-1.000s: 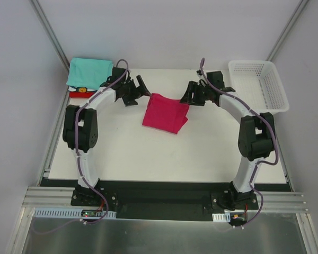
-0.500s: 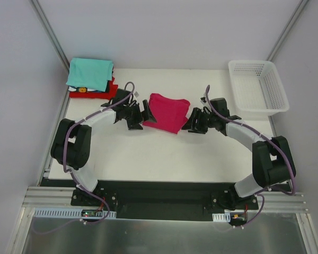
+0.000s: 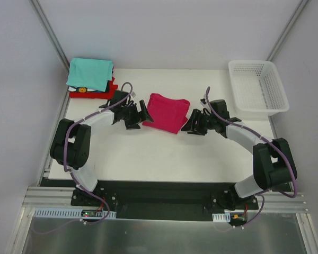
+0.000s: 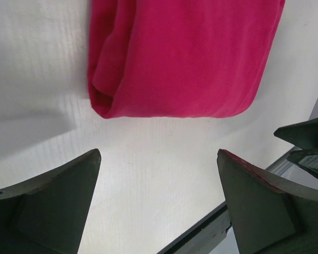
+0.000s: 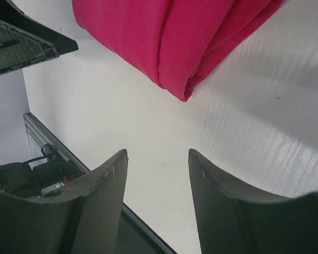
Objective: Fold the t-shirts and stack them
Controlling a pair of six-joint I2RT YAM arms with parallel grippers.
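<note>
Here we have the white table (image 3: 164,153) spread wide, both arms bent low over it. At the far right corner we see the white mesh basket (image 3: 258,84) by the table's edge.

In the middle of the table, a little toward the far side, lies the magenta shirt (image 3: 167,111), folded into a compact bundle and flat on the surface. At the far left corner we spot the stack, a teal shirt (image 3: 89,73) on top of a red shirt (image 3: 108,91).

Now the left gripper (image 3: 142,117) sits just beside the bundle's left edge. From the wrist we see its fingers spread wide around bare table, with the cloth (image 4: 185,53) just beyond the tips. The right gripper (image 3: 186,123) sits just off the right edge, its fingers parted and holding nothing, the folded corner (image 5: 164,32) ahead of them.
</note>
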